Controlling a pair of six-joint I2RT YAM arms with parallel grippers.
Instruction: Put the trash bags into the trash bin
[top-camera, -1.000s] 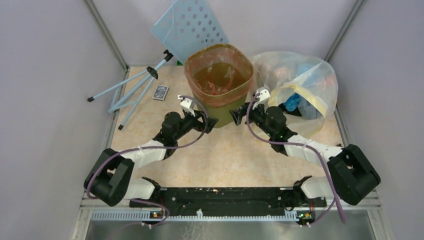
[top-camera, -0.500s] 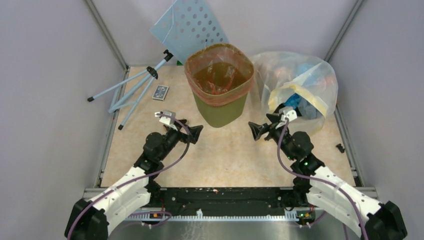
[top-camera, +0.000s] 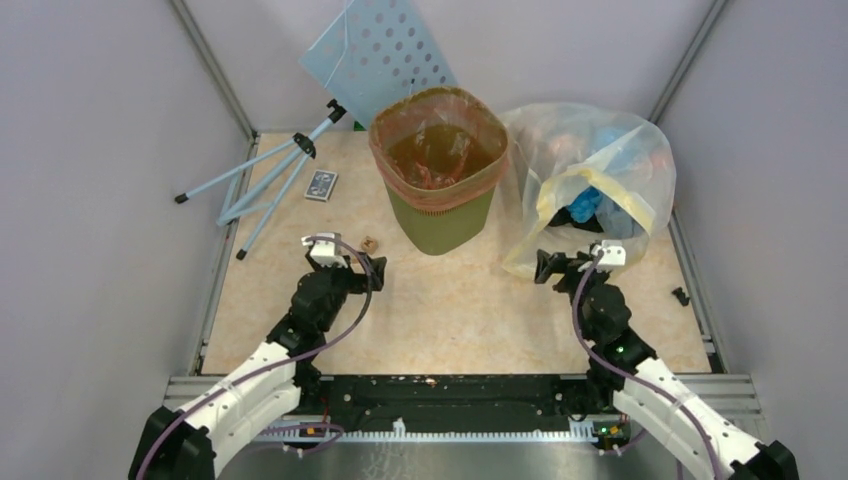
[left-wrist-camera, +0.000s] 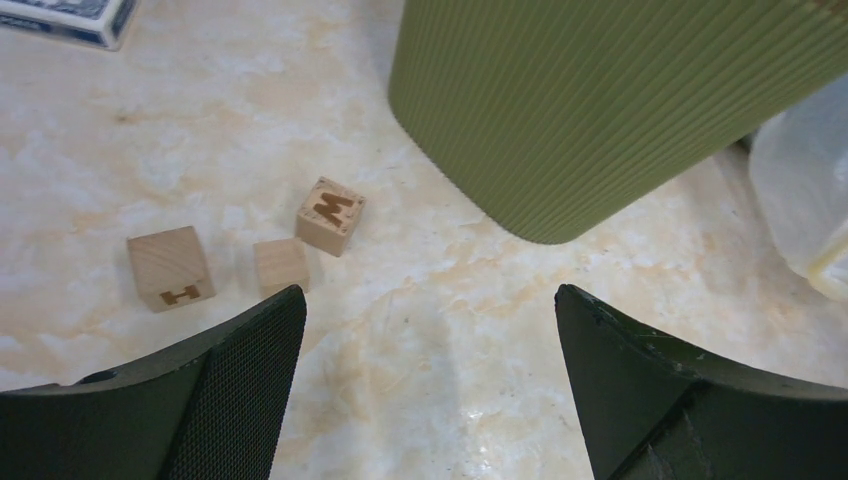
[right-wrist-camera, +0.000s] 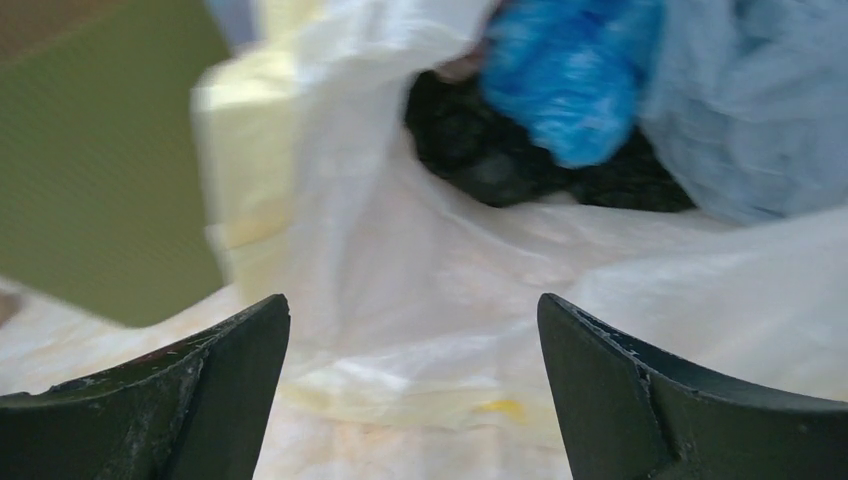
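The olive-green trash bin (top-camera: 441, 218) stands at the back middle of the floor. The orange-red trash bag (top-camera: 437, 150) lines it, with its edge folded over the rim. My left gripper (top-camera: 366, 266) is open and empty, low over the floor in front of and to the left of the bin. In the left wrist view the left gripper (left-wrist-camera: 428, 300) faces the bin's ribbed side (left-wrist-camera: 620, 100). My right gripper (top-camera: 548, 266) is open and empty, to the right of the bin. In the right wrist view the right gripper (right-wrist-camera: 412, 305) points at the large clear bag (right-wrist-camera: 450, 270).
The large clear bag of colourful items (top-camera: 597, 180) lies right of the bin. Three wooden letter cubes (left-wrist-camera: 330, 215) lie on the floor near the left gripper. A card box (top-camera: 321, 185), a pale blue tripod (top-camera: 270, 175) and a perforated panel (top-camera: 385, 45) are at the back left.
Both arms have drawn back from the bin's sides toward the near edge and lowered. Both grippers stayed open. The bag stays over the bin's rim.
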